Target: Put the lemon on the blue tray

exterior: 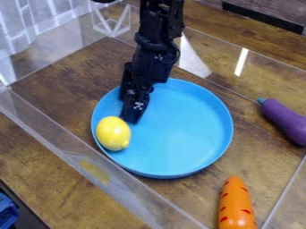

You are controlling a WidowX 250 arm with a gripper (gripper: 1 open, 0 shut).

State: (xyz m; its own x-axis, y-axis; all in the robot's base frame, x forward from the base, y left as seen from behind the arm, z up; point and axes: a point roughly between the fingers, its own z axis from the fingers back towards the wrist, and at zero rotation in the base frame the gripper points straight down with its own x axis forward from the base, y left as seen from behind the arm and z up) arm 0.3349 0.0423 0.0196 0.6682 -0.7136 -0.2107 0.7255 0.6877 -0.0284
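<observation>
The yellow lemon (113,133) lies inside the blue tray (191,134), against its left rim. My black gripper (134,105) hangs just above and behind the lemon, over the tray's left part. Its fingers stand open and hold nothing. A small gap separates the fingertips from the lemon. The arm rises from the gripper toward the top of the view.
A purple eggplant (287,119) lies at the right edge of the wooden table. An orange carrot (235,204) lies at the front right. Clear plastic walls (48,125) fence the table on the left and front.
</observation>
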